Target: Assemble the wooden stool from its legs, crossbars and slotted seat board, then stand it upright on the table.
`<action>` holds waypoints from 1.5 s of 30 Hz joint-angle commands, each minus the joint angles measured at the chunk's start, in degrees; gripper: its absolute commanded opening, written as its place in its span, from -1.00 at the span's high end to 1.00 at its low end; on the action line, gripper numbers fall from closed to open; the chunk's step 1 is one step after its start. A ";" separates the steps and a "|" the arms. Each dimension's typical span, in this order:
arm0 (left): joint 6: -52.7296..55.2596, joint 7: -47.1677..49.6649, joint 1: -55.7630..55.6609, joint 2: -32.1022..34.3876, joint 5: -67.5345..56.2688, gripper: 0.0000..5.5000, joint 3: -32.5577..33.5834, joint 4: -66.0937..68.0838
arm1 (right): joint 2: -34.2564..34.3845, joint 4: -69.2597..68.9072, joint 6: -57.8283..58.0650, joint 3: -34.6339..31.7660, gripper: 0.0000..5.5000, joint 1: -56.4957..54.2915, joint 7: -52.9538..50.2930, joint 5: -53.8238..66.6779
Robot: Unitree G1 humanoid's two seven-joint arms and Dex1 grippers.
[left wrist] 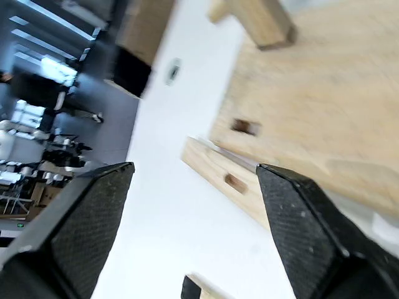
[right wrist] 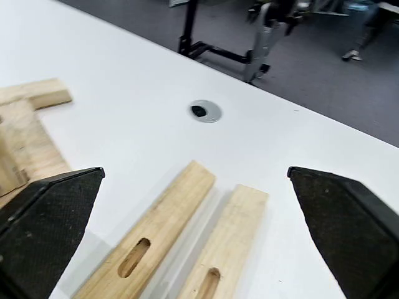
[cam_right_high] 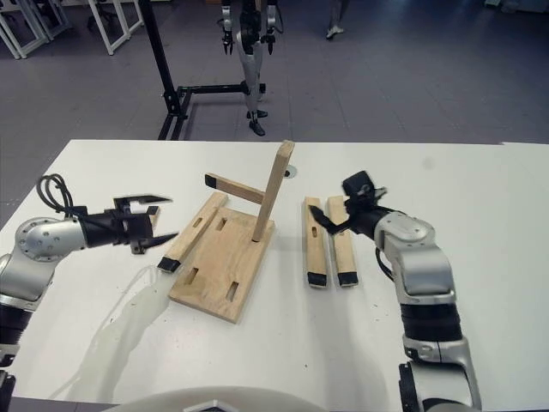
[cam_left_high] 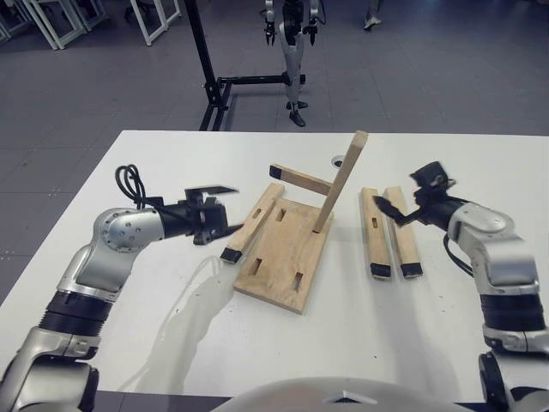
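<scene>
Currently I am hovering the left gripper (cam_left_high: 228, 209), jaws apart, beside the loose leg (cam_left_high: 251, 221) resting against the seat board (cam_left_high: 287, 247), apparently to grasp it; the right gripper (cam_left_high: 393, 210), also spread, is hanging over two legs (cam_left_high: 375, 239) right of that board.
</scene>
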 commanded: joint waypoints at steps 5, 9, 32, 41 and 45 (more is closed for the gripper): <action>6.39 4.75 10.96 0.02 3.07 -0.32 2.70 -11.32 | 5.40 -14.42 10.02 -7.98 -0.99 7.24 -10.89 2.38; 2.56 2.60 17.39 4.52 4.04 -0.32 5.25 -12.22 | 5.94 -16.50 11.42 -10.77 -0.99 8.54 -13.13 3.28; -7.51 7.21 22.00 -1.20 13.64 -0.32 -4.14 -5.58 | 4.27 -16.27 11.58 -9.89 -0.99 7.96 -16.98 4.03; -6.71 8.38 23.02 -4.08 16.46 -0.32 -8.14 -8.23 | 2.11 -20.80 17.26 -8.10 -0.99 10.63 -15.42 6.26; -2.19 8.84 18.29 -8.89 16.42 -0.32 -10.45 -11.44 | 3.07 -21.73 18.56 -6.01 -0.99 16.60 -14.61 7.01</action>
